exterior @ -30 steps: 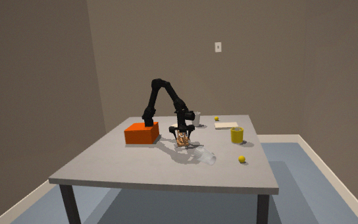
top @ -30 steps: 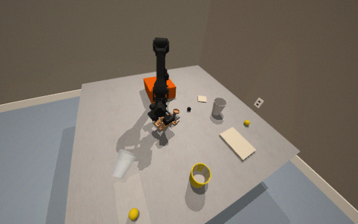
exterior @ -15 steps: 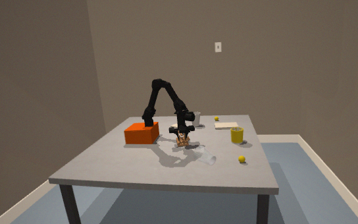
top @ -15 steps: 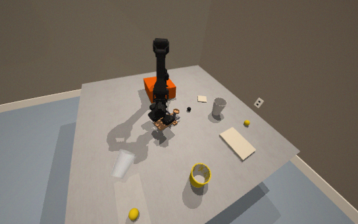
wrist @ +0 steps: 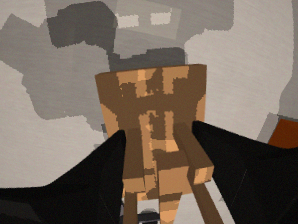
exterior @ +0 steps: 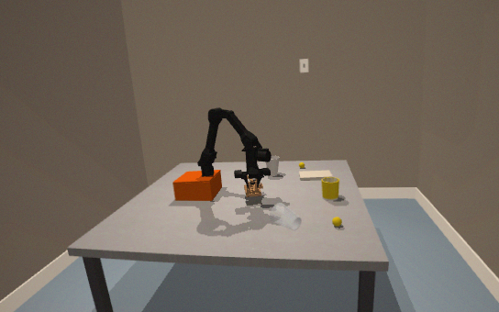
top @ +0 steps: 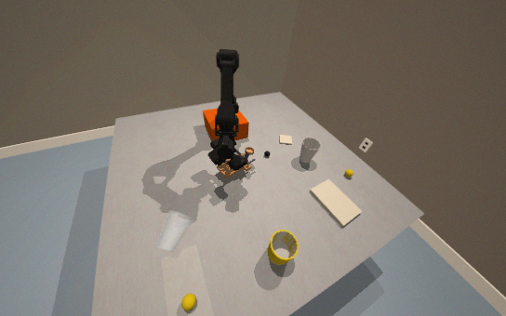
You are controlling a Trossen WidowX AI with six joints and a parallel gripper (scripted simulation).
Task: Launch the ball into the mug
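The wooden catapult (top: 227,171) (exterior: 253,190) (wrist: 150,100) is between the fingers of my gripper (exterior: 253,182) (wrist: 159,131), which is shut on its frame. Its shadow lies apart below it, so it hangs a little above the table. The yellow mug (top: 276,258) (exterior: 330,189) stands upright near the far end of the table from the arm's base. A small black ball (top: 267,153) lies beside the catapult. One yellow ball (top: 189,302) (exterior: 337,222) lies near a table edge, another (top: 349,173) (exterior: 302,165) beyond the slab. Which ball is meant cannot be told.
The orange box (top: 242,129) (exterior: 194,189) (wrist: 286,134) is at the arm's base. A grey cup (top: 309,151) (exterior: 273,166) stands upright; a translucent cup (top: 174,230) (exterior: 286,217) lies on its side. A cream slab (top: 336,203) (exterior: 316,175) and a small cream square (top: 286,139) lie flat.
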